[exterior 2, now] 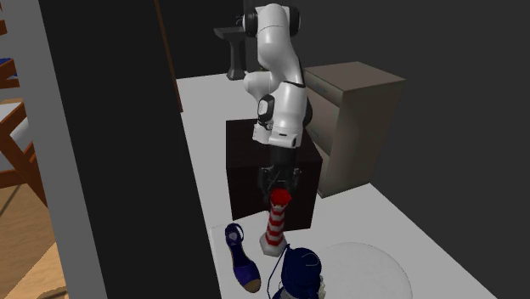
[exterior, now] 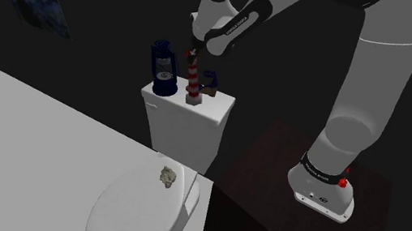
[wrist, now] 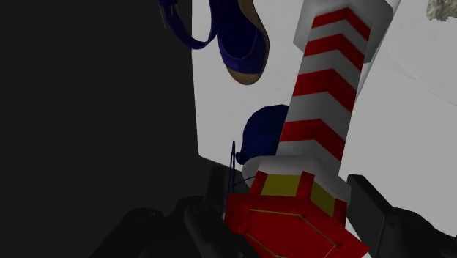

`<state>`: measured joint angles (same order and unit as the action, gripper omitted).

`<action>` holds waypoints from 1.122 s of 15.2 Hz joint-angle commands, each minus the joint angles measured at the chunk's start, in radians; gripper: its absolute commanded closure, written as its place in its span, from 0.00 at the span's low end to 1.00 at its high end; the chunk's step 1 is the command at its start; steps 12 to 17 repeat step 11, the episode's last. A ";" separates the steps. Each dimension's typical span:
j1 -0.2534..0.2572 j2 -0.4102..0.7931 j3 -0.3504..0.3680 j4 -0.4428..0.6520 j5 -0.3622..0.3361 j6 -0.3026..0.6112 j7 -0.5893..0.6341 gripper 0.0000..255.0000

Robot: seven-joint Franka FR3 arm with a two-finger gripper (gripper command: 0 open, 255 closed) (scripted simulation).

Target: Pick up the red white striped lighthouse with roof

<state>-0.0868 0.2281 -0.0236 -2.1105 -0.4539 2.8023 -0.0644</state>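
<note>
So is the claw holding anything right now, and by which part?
Yes: the claw clasps the lighthouse at its red-roofed top.

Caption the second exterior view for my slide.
Hand at the roof of a red-and-white striped lighthouse, beside a blue sandal and blue lantern.

Red-white lighthouse point(wrist: 326, 95), roof clasped between fingers point(wrist: 373, 209) — blue sandal point(wrist: 238, 37) beyond

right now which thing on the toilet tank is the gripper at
The red-and-white striped lighthouse: the gripper is at its red roof. The blue lantern and blue sandal stand apart.
</note>
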 commanded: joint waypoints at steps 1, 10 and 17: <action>-0.004 -0.018 0.008 0.005 0.018 -0.022 -0.018 1.00; -0.016 -0.081 0.032 0.036 0.082 -0.113 -0.083 1.00; -0.016 -0.081 0.032 0.036 0.082 -0.113 -0.083 1.00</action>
